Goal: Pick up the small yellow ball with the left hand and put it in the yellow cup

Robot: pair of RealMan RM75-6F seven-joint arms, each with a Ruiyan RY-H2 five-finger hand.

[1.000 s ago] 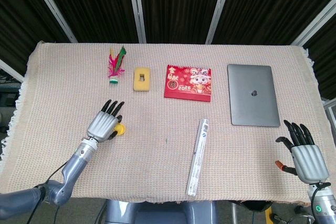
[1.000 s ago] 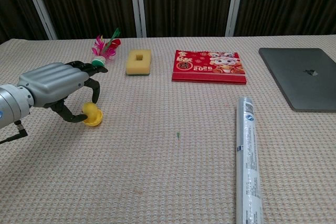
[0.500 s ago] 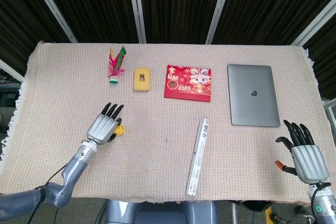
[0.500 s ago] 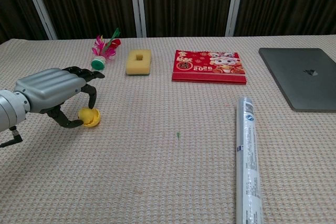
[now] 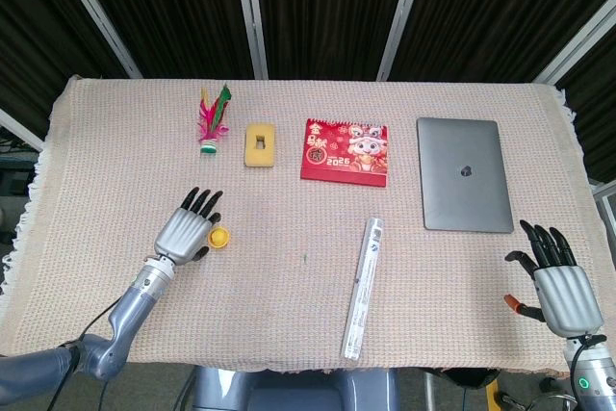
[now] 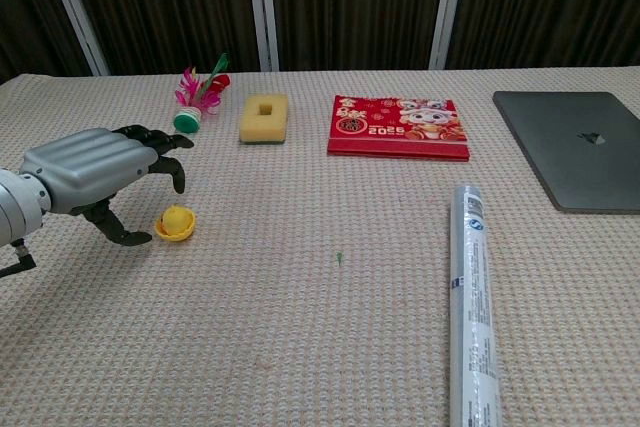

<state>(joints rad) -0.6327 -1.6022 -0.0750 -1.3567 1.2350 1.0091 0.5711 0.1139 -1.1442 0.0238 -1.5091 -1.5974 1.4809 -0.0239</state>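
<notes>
The small yellow ball (image 6: 177,219) sits inside the yellow cup (image 6: 174,231), a shallow cup resting on the woven cloth of the counter (image 5: 125,161) at about 8 o'clock from the counter's middle. In the head view the cup (image 5: 218,237) with its ball lies just beside the left hand (image 5: 185,231), at the hand's 3 o'clock.

The left hand (image 6: 90,172) hovers just at 9 o'clock of the cup, apart from it, its dark fingers (image 6: 160,152) spread and gently curved with nothing between them. The right hand (image 5: 560,288) hovers near the counter's edge at about 4 o'clock, fingers (image 5: 545,243) spread and empty.

Along the far side, running from 11 toward 2 o'clock, lie a feathered shuttlecock (image 5: 212,118), a yellow sponge (image 5: 258,144) with a hole in its middle, a red calendar (image 5: 346,150) and a closed grey laptop (image 5: 463,187). A long clear tube (image 5: 362,286) lies at about 5 o'clock from the middle, well apart from the cup. In the chest view the tube (image 6: 470,302) runs toward the camera, at 3 o'clock of the cup.
</notes>
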